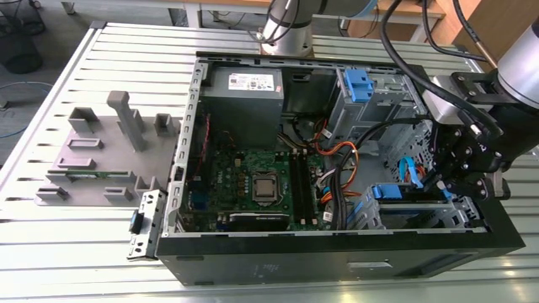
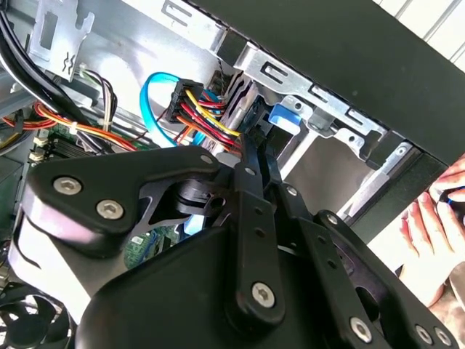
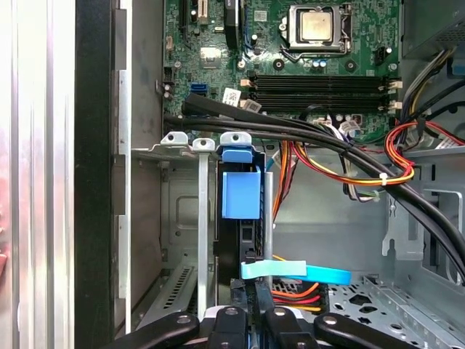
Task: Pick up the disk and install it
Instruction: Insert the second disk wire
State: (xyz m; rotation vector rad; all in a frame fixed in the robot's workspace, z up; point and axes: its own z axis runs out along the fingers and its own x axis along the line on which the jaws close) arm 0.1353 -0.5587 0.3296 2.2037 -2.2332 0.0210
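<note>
— Where is the gripper (image 1: pixel 459 180) sitting right now?

— It is hanging inside the open computer case (image 1: pixel 337 252), at the exterior view's right, just above the drive cage (image 1: pixel 421 211) by the case's front wall.

— And the disk?

— The disk (image 3: pixel 243 218) is standing on edge in that cage, its blue carrier frame showing at the end, in the first wrist view. The black fingers (image 3: pixel 254 320) are lying close together at the disk's near edge, though I cannot tell for sure whether they are clamped on it.

— What is lying around it?

— A flat blue cable (image 3: pixel 298 273) is crossing just beside the disk, with red, yellow and orange wires (image 2: pixel 203 116) bunching near it. The motherboard (image 1: pixel 261 183) is lying further in, and the grey power supply (image 1: pixel 244 95) is sitting at the far end. The case is resting on a slatted metal desk (image 1: pixel 84 252).
</note>
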